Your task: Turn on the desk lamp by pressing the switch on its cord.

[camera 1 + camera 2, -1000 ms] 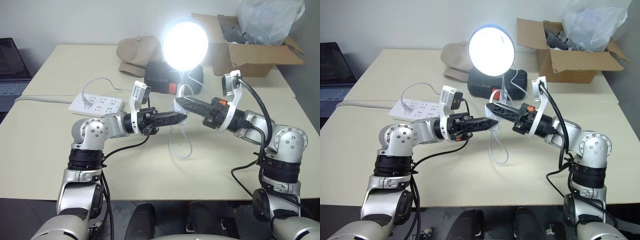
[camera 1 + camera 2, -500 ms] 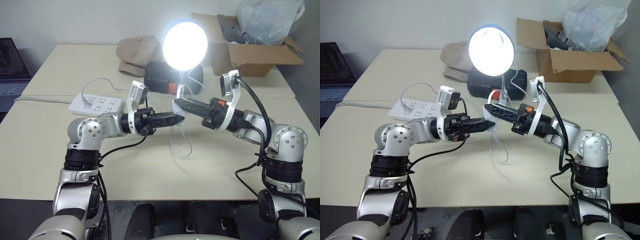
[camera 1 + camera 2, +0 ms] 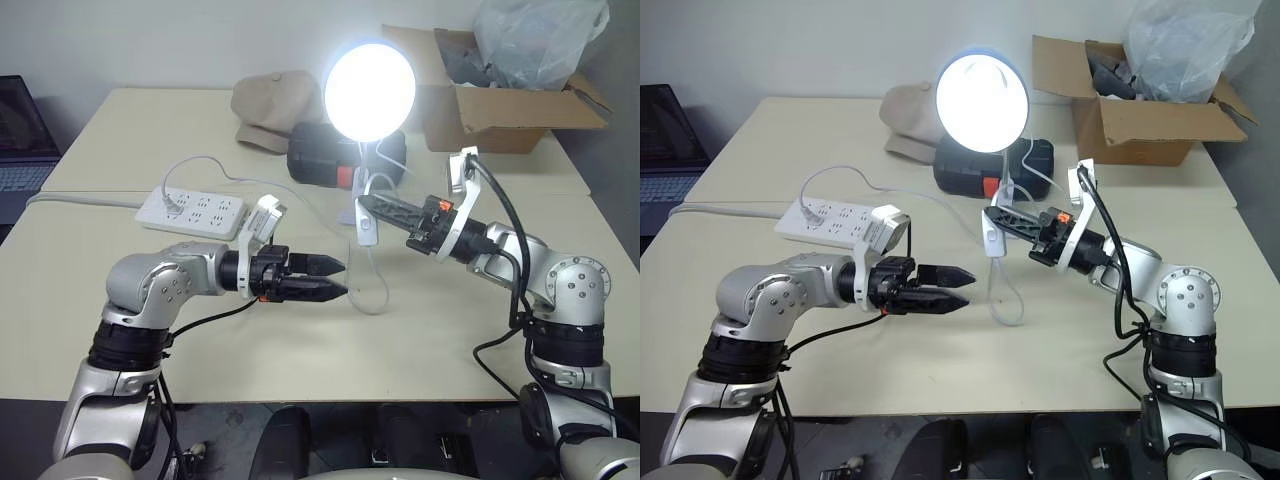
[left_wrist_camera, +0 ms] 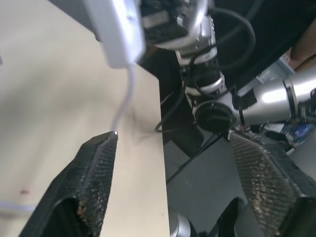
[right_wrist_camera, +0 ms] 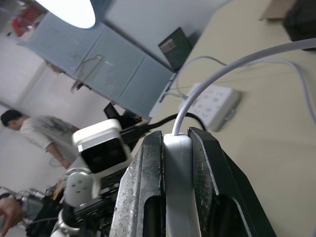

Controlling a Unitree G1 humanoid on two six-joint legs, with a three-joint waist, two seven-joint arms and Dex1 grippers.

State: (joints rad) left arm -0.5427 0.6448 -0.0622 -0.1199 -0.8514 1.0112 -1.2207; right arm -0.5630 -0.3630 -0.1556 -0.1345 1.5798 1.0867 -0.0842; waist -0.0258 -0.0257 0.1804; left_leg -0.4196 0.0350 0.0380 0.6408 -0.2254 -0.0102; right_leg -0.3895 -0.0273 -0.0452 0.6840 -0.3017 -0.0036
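The switch (image 3: 367, 229) sits pinched between the shut fingers of the right gripper (image 3: 366, 206), held up off the table (image 3: 450, 320) with the cord (image 3: 370, 280) hanging below it in a loose loop; the right wrist view shows the white oblong body squeezed flat between the two dark pads.

Nearest the camera, the left gripper (image 3: 338, 279) now stands apart from the switch, below and to the robot's left of it, its two fingers spread wide and holding nothing. A second ago those fingers were closed and nose to nose with the right gripper at the switch; they have since opened and drawn back and down. The right gripper has kept its clamp on the switch throughout.

Just past the right gripper's tip the cord runs on to the desk lamp (image 3: 370, 92), whose bulb glows bright white, as it did in the earlier frames. So the press looks already made, and the left arm's retreat reads as letting go after the job; what seems left is for the right gripper to release the switch.

Farther to the left gripper's far side lies the power strip (image 3: 195, 211); beyond the lamp sit a black case (image 3: 325, 155), a tan cap (image 3: 275, 105) and a cardboard box (image 3: 500, 105).
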